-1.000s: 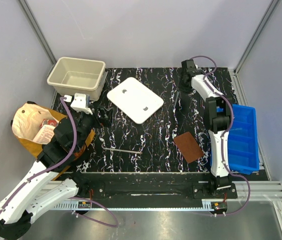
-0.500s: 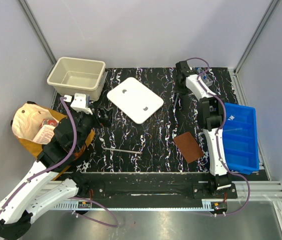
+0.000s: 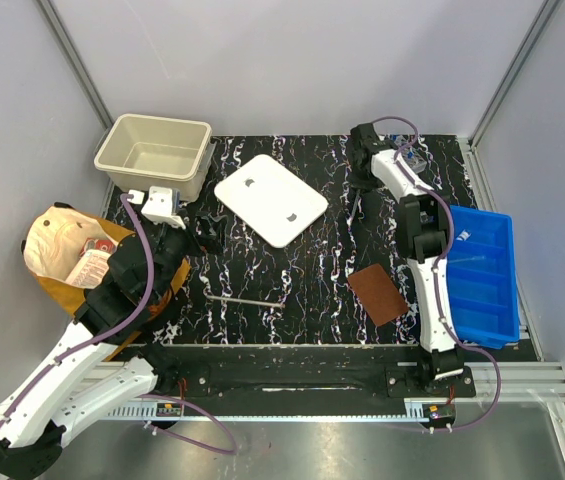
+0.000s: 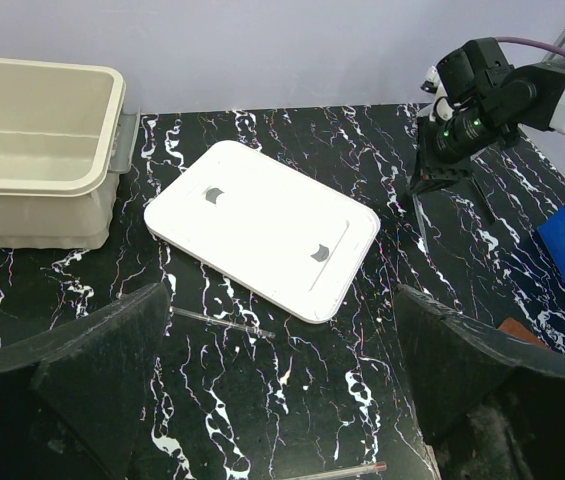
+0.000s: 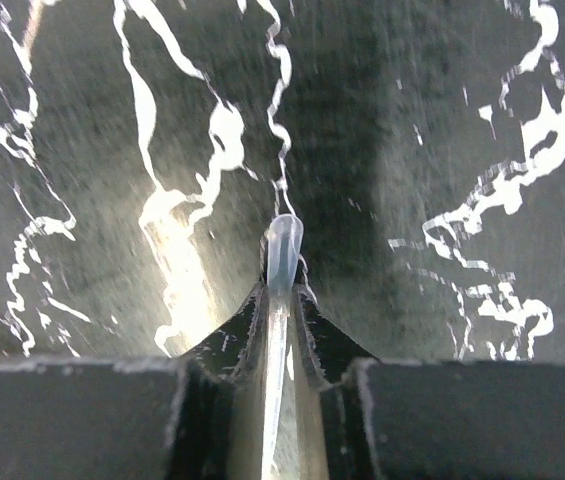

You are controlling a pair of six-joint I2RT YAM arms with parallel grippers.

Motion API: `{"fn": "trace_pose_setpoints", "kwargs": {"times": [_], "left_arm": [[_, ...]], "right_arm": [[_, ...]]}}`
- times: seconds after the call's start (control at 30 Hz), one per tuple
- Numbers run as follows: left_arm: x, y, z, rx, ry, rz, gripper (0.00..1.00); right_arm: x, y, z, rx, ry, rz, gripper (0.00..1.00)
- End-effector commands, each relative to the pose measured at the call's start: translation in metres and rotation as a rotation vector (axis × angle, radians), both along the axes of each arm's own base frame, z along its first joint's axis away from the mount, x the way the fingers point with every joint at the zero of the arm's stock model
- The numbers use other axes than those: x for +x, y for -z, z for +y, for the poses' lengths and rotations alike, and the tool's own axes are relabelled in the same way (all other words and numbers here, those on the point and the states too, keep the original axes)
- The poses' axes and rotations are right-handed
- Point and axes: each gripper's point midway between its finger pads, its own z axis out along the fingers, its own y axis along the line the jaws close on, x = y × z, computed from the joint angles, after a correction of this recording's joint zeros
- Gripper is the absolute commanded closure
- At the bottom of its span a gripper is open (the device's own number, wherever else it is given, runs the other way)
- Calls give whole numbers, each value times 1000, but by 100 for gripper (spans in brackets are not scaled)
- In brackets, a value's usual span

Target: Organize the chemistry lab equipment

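Pinches a slim clear tube (image 5: 282,250) between the narrowly closed fingers of the right gripper (image 3: 362,172), to the right of the white lid (image 3: 270,199), near its right corner. Runs crosswise to the fingers, nearly flat, rounded tip aimed away from the wrist along the black marbled mat (image 3: 312,270). Seen from the left wrist, reaches out nearly flat from the jaws toward the near side, lower end close to the mat; touching or not, cannot tell. Holds the left gripper (image 4: 280,340) spread wide and empty, just left of the lid's near-left edge. Lying on the mat on the near side of the lid, apart from it, long axis roughly left to right: a long thin rod (image 3: 245,300)
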Motion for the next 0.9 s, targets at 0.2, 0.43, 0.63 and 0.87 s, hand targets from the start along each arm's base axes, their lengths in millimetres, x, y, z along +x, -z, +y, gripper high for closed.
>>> {"fn": "trace_pose_setpoints", "kwargs": {"times": [0.2,0.43,0.63,0.87], "left_arm": [[2,-13,-1,-30,-5,-41,1],[4,-10,-5,-21,6,-27,1],[5,-9,-6,-15,9,-23,1],[4,-10,-9,-18,25,-21,1]], "right_arm": [[-43,-112,-8,71,50,-246,83],[-99,-165,-44,124,142,-395,82],[-148,-182,-92,221,270,-442,82],[-202,-173,-179,268,533,-484,82]]}}
